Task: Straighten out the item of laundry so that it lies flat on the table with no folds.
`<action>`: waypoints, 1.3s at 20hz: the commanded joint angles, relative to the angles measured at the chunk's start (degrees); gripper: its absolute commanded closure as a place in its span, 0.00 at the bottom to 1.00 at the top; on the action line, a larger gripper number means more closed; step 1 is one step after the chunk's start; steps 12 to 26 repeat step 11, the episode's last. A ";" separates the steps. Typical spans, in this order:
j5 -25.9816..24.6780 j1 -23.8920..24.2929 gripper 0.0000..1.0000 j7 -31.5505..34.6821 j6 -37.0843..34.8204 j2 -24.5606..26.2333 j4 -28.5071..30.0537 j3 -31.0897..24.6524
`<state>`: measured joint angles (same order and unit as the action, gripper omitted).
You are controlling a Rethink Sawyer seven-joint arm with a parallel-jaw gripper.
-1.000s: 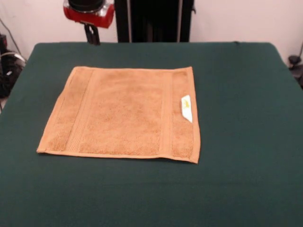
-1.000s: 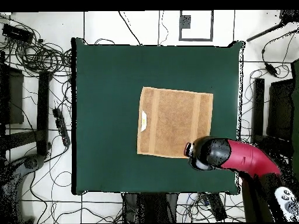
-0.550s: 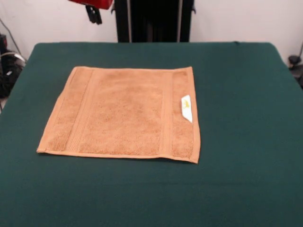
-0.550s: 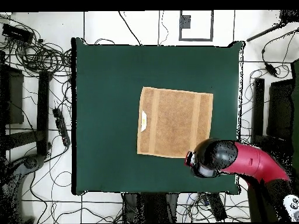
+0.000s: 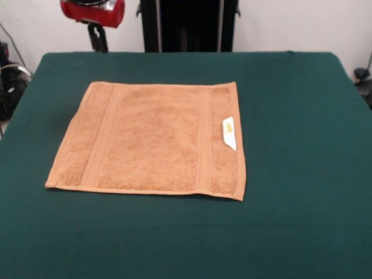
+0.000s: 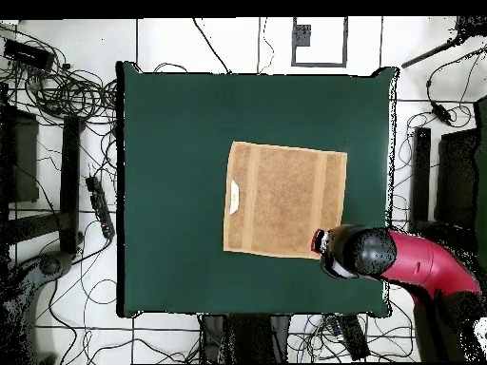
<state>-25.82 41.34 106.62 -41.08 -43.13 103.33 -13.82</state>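
Gripper: the dark gripper (image 5: 97, 43) under the red and black arm (image 5: 93, 10) is hanging at the upper left of the front view, above the table's far edge and apart from the towel; it is clenched.
Towel: the small, roughly square orange-tan terry towel (image 5: 152, 139) is lying spread out flat left of the table's middle, with woven border bands running down its left and right sides.
Label: a small white-and-yellow label (image 5: 229, 132) is sitting on the towel near its right edge.
Table: the large rectangular tabletop in dark green felt-like cloth (image 5: 302, 151) is showing bare cloth all round the towel.
Overhead: the arm's black and red head (image 6: 366, 255) is covering the towel's (image 6: 285, 200) lower right corner.
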 commanded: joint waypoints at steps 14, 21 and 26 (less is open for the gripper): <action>-6.27 -3.18 1.00 -0.27 5.33 7.34 -7.17 -1.37; -6.27 -3.18 1.00 -0.27 5.33 7.34 -7.17 -1.37; -6.27 -3.18 1.00 -0.27 5.33 7.34 -7.17 -1.37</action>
